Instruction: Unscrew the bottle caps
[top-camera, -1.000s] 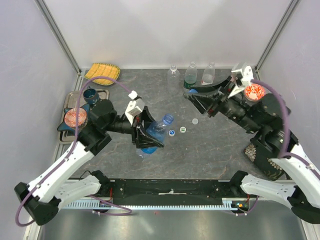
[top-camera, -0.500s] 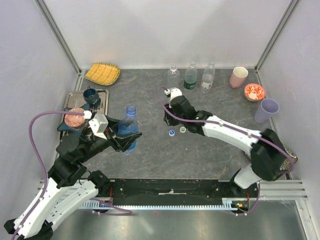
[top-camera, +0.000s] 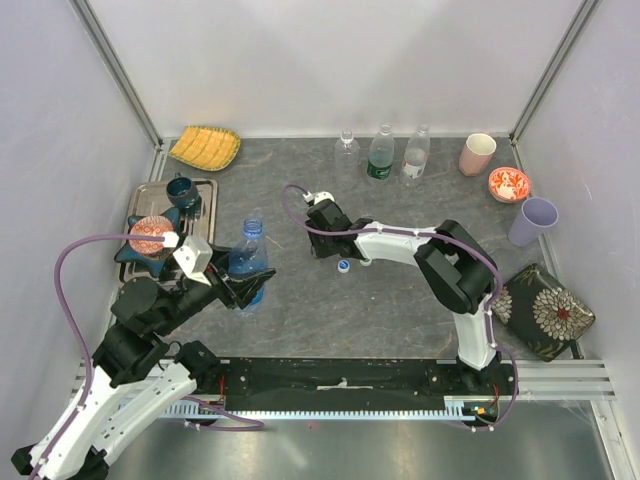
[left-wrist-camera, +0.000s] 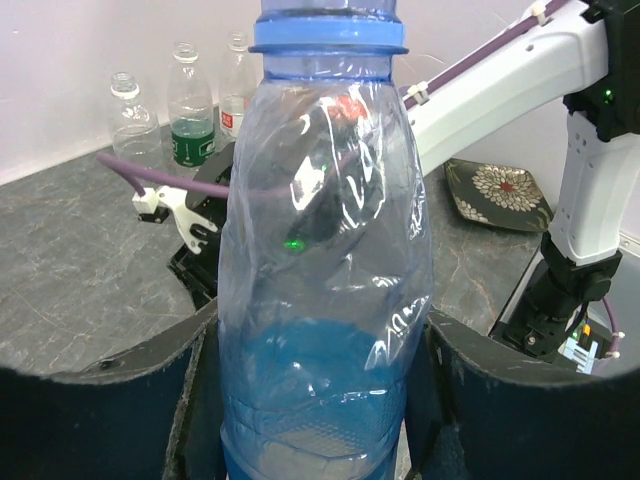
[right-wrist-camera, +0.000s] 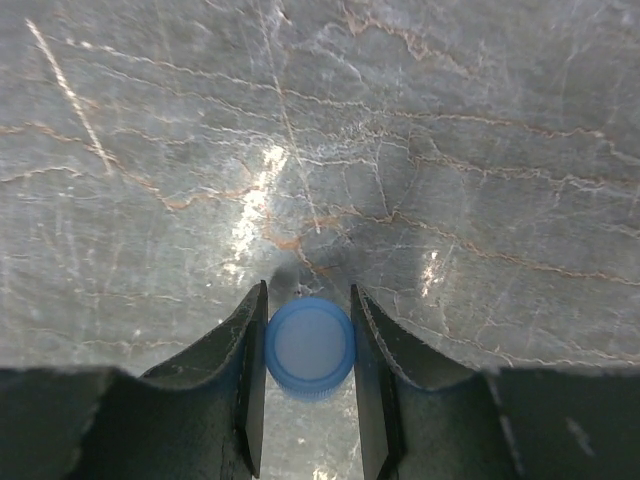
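The left hand (top-camera: 250, 290) is clenched on the blue bottle (top-camera: 247, 258), left of the bench's (top-camera: 300, 320) middle. In the left wrist view its two dark fingers (left-wrist-camera: 110, 400) press against the bottle's lower sides. The bottle (left-wrist-camera: 325, 300) stands upright there. It is blue-tinted and see-through, its thin wall is creased and dented, and a solid blue ring circles the neck. Its mouth is bare, with no cap on it. Whether its base touches the bench cannot be told. The right arm reaches left across the middle, and the right hand (top-camera: 320, 245) is just right of the bottle but apart from it. This hand grasps the blue cap (right-wrist-camera: 310, 347), a small round plastic cap with a paler top face and a ribbed rim, one finger (right-wrist-camera: 250, 370) on each side, over the veined grey bench. A white-and-blue cap (top-camera: 343, 266) lies on the bench just near of that hand. Three more bottles (top-camera: 381, 152) stand in a row at the far edge: two clear and, between them, one with a dark green label. To their right is a pink cup (top-camera: 478, 153).
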